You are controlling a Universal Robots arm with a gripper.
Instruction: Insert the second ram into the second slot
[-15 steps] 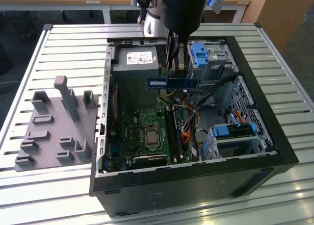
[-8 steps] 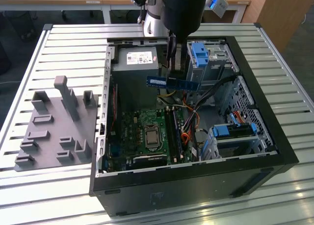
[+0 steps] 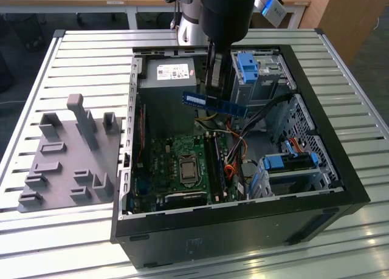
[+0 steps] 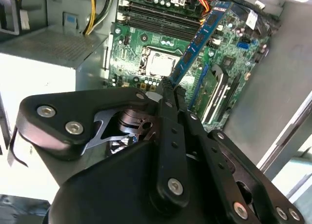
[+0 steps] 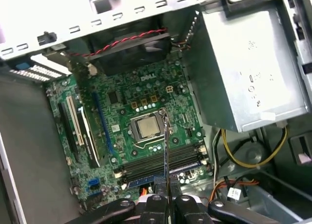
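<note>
The memory stick, a long, thin blue board with a small white label, is seen near the centre of the exterior view. It is held tilted, on edge, clamped in the gripper, and is raised clear above the black memory slots.

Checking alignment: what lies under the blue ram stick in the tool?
In the first wrist view, the motherboard, its CPU socket and memory slots lie below the ram stick. The tool and stick cover the slot stretch straight beneath.
</note>
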